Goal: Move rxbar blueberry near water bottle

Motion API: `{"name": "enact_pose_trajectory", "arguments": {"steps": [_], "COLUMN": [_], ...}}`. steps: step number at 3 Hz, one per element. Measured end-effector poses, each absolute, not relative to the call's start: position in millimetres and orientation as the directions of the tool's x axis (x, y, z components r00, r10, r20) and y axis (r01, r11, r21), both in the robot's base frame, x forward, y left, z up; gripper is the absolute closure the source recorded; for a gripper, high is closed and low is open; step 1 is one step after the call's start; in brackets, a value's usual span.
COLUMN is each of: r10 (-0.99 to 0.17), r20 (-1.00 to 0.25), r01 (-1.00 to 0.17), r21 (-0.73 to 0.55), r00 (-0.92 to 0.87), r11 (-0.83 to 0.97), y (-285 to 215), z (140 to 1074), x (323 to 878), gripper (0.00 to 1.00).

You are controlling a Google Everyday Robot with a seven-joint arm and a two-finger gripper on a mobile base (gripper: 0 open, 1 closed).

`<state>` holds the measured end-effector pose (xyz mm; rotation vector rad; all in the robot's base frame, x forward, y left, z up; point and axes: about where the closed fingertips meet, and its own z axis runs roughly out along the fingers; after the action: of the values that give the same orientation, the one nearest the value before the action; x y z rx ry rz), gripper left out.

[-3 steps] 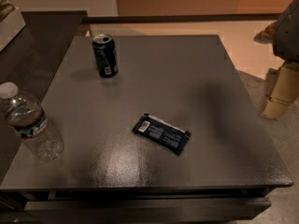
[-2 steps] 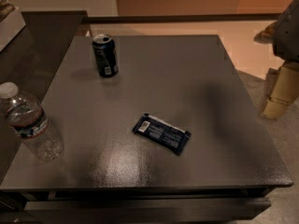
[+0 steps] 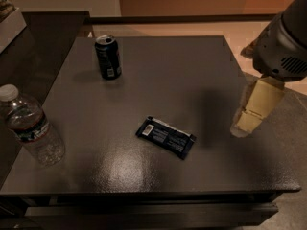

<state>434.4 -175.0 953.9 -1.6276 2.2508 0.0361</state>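
The rxbar blueberry lies flat on the dark table, a little in front of the middle, with its white label patch at the left end. The water bottle stands upright at the table's front left corner, clear with a white cap and a dark label band. My gripper hangs beige under the grey arm over the table's right edge. It is to the right of the bar, well apart from it, and holds nothing that I can see.
A dark blue soda can stands upright at the back left of the table. A dark counter runs along the left side. Light floor lies behind and to the right of the table.
My arm and gripper have moved left, from beyond the right edge to over the table's right side. The bar, bottle and can have not moved.
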Motion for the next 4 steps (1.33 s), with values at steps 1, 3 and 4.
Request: {"name": "enact_pose_trajectory", "arguments": {"steps": [1,3,4], "r10": [-0.914,-0.922,-0.921], "r20": [-0.318,-0.324,-0.325], "r01": [-0.929,-0.952,-0.961], "r21": [-0.186,-0.141,-0.101], "r00": [-0.251,-0.213,-0.213], "r11": [0.319,0.270,0.258], "y": [-139.0,-77.2,-59.1], "z": [932.8,880.5,858.3], "x": [431.4,420.7,416.3], "gripper": [0.00,0.00,0.00]}}
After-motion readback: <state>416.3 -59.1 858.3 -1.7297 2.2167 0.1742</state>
